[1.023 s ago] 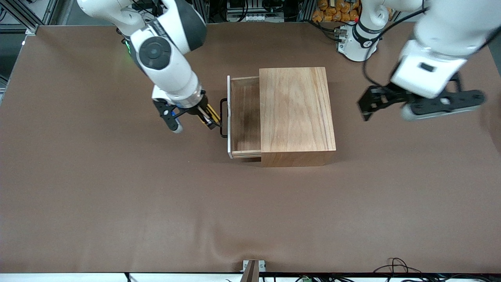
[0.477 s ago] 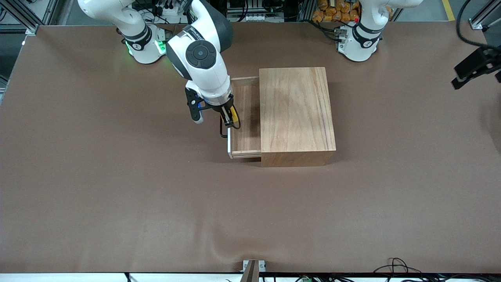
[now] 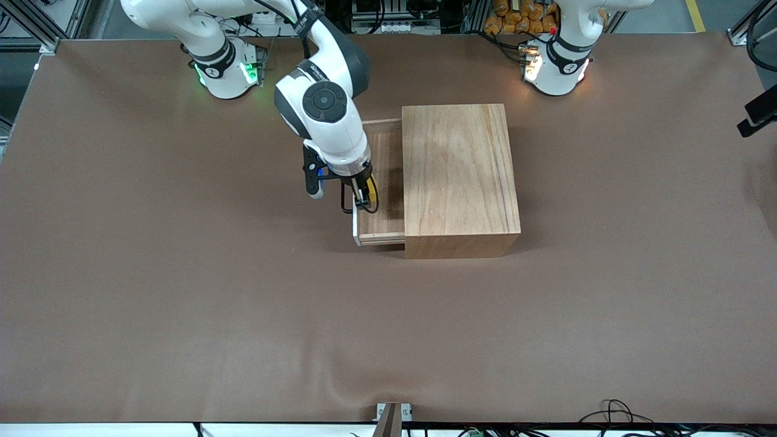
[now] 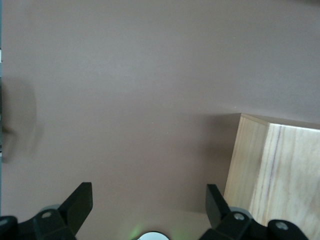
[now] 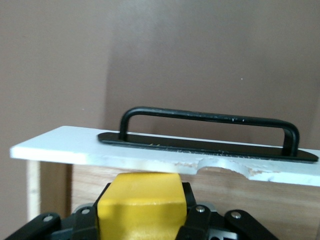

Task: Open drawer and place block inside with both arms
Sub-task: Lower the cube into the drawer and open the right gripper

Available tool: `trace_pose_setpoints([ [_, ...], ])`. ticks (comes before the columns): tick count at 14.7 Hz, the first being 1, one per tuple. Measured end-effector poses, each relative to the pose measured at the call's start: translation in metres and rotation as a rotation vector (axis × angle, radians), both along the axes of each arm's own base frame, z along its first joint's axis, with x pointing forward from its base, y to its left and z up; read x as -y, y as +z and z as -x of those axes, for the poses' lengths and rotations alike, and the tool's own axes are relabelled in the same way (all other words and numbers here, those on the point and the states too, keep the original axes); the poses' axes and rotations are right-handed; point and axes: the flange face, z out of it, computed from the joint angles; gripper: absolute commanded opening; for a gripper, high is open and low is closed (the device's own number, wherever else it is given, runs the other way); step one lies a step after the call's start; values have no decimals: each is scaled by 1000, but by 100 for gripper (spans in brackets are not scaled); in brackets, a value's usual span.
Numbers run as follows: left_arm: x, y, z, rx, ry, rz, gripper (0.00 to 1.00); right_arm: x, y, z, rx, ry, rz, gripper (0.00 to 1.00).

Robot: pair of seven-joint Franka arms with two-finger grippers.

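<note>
The drawer (image 3: 383,215) stands pulled out of the light-wood box (image 3: 458,176) toward the right arm's end of the table. My right gripper (image 3: 366,198) is shut on the yellow block (image 3: 371,190) and holds it over the drawer's tray, just inside the white front edge (image 3: 355,226). In the right wrist view the block (image 5: 139,200) sits between the fingers (image 5: 200,216), with the white front edge (image 5: 55,147) and black handle (image 5: 210,130) close by. My left gripper (image 4: 147,200) is open and empty, at the table's left-arm end (image 3: 759,112).
The box's corner (image 4: 280,170) shows in the left wrist view above brown table (image 4: 125,90). The arm bases (image 3: 221,67) stand along the table's edge farthest from the front camera. Cables (image 3: 613,413) lie at the near edge.
My right gripper has carried the block from beside the handle to over the open drawer. My left arm has swung away from the box to the table's left-arm end.
</note>
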Motion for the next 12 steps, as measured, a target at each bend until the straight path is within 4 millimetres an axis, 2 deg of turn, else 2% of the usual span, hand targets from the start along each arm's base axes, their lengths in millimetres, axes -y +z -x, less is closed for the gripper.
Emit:
trace_pose_setpoints([
  [5,-51,-4,2,-13,-47,-1,100,-24,-29,13,-29,-19,23,16],
  [6,-59,-4,3,-14,-47,-1,100,-28,-33,13,-31,-23,24,29],
  [7,-65,-6,3,-18,-46,0,100,-31,-36,12,-31,-27,24,55],
  [8,-71,-8,4,-24,-48,1,100,-32,-38,10,-31,-28,25,87],
  [9,-78,-11,4,-31,-59,3,100,-33,-40,8,-31,-29,25,100],
  [12,-101,-16,9,-40,-77,8,100,-35,-37,4,-23,-34,19,100],
])
